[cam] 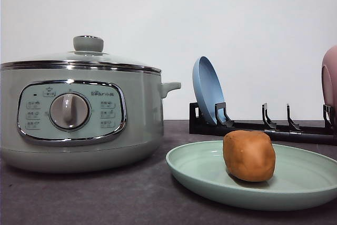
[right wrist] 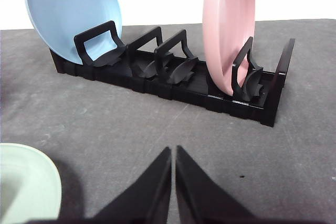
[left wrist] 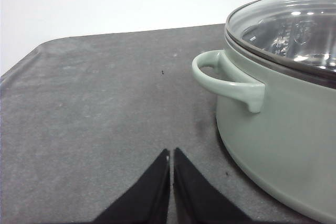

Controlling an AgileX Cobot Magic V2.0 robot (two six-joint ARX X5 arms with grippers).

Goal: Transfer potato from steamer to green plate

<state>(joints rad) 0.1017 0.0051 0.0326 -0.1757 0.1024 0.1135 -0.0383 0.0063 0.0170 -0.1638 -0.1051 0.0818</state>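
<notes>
The orange-brown potato (cam: 249,155) rests on the pale green plate (cam: 295,183) at the front right of the table. To its left stands the sage-green steamer (cam: 79,114) with its glass lid and knob on; its side handle and lid appear in the left wrist view (left wrist: 283,108). My left gripper (left wrist: 171,153) is shut with nothing in it, low over the grey table beside the steamer's handle. My right gripper (right wrist: 174,150) is also shut and empty, facing the rack, with the green plate's rim (right wrist: 26,182) just off to one side.
A black dish rack (right wrist: 173,80) stands behind the green plate, holding a blue plate (right wrist: 71,11) at one end and a pink plate (right wrist: 228,24) near the other. The same rack (cam: 263,125) and blue plate (cam: 208,90) show at the back right. A white wall is behind.
</notes>
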